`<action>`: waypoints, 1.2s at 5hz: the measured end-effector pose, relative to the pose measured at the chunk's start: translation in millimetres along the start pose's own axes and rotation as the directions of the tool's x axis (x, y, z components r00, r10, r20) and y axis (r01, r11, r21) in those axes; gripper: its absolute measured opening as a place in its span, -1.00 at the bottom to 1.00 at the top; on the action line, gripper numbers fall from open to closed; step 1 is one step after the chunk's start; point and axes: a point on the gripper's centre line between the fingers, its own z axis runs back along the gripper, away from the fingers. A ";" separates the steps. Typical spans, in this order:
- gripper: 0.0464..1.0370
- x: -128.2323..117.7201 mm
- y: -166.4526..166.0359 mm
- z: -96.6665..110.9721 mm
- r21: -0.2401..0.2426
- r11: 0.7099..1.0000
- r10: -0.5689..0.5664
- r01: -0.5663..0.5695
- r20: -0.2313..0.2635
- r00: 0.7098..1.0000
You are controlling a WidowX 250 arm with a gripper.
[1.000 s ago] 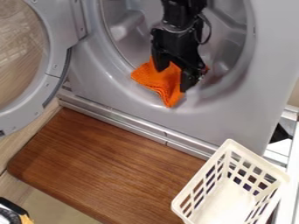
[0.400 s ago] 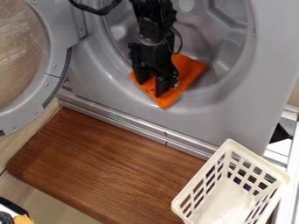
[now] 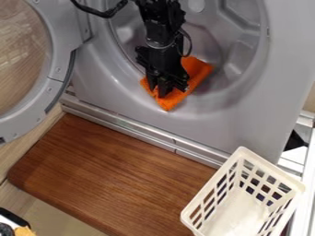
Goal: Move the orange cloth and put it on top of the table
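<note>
Camera view — black gripper [image 3: 158, 92] clenched on the orange cloth [image 3: 195, 71] — at the drum opening's lower rim [image 3: 212, 100].

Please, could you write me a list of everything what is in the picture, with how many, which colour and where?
Cloth: one, orange, at the lower edge of the machine's round opening
Machine: one, grey, across the upper part
Round door: one, grey with a see-through middle, open at the left
Tabletop: one, brown wood, below the machine
Basket: one, cream, at the lower right
Unclear yellow-orange thing: one, bottom left corner
Cable: one, black, beside the arm's top
Robot arm: one, black, in front of the opening
Claw: one, black, closed on the cloth
</note>
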 end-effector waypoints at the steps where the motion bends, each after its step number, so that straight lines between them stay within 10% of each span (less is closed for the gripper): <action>1: -0.92 -3.0 -4.7 0.2 -0.014 1.000 -0.011 0.011 -0.001 1.000; 3: -0.94 -24.5 -17.6 30.3 -0.042 0.998 -0.042 0.043 0.031 0.999; 6: -0.94 -140.0 -27.2 28.7 -0.085 0.993 0.076 -0.084 -0.098 0.992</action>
